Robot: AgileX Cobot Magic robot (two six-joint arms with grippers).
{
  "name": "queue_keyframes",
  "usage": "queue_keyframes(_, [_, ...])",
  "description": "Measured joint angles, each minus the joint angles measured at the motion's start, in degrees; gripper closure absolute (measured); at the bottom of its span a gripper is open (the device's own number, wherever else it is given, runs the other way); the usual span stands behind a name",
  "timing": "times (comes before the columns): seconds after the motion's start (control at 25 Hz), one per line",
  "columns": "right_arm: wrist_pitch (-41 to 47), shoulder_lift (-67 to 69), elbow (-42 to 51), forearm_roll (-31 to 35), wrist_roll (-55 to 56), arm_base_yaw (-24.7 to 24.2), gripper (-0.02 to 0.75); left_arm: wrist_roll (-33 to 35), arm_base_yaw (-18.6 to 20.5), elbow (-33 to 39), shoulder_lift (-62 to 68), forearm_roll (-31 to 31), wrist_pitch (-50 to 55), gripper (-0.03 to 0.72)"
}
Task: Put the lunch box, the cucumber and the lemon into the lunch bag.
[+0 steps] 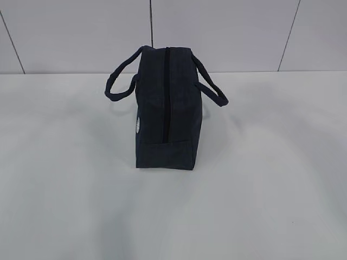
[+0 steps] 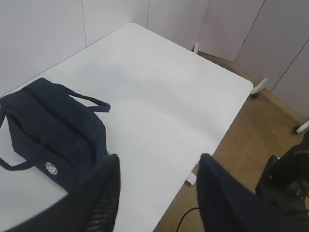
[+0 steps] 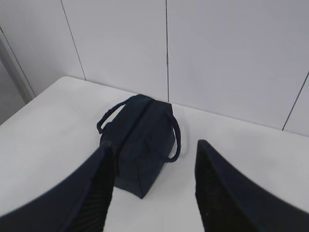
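Both claws, left claw [image 2: 157,193] and right claw [image 3: 154,186], hover empty with jaws apart short of the lunch bag [image 1: 168,108], standing zipped mid-worktop [image 1: 271,189], probably soft and light, best gripped by its loop handles.

The lunch bag's [image 1: 167,108] contents stay hidden.

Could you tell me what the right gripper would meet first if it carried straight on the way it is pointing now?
Most likely the lunch bag: it sits between the open right gripper fingers in the wrist view, nothing nearer, though depth is uncertain.
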Motion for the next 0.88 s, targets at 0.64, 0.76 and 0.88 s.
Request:
queue_keyframes(0.64, [1.89, -36.55, 36.30, -8.52, 5.85, 0.00, 0.329, -3.47, 0.00, 30.18, -44.36, 14.43, 6.92, 0.326])
queue_keyframes(0.76, [1.99, -41.27, 38.38, -11.87, 7.66, 0.00, 0.329, -4.12, 0.00, 33.40, -49.07, 18.48, 8.23, 0.326])
queue_keyframes(0.88, [2.03, -44.86, 40.80, -15.39, 9.15, 0.00, 0.329, -4.49, 0.00, 36.56, -52.59, 20.33, 8.65, 0.326])
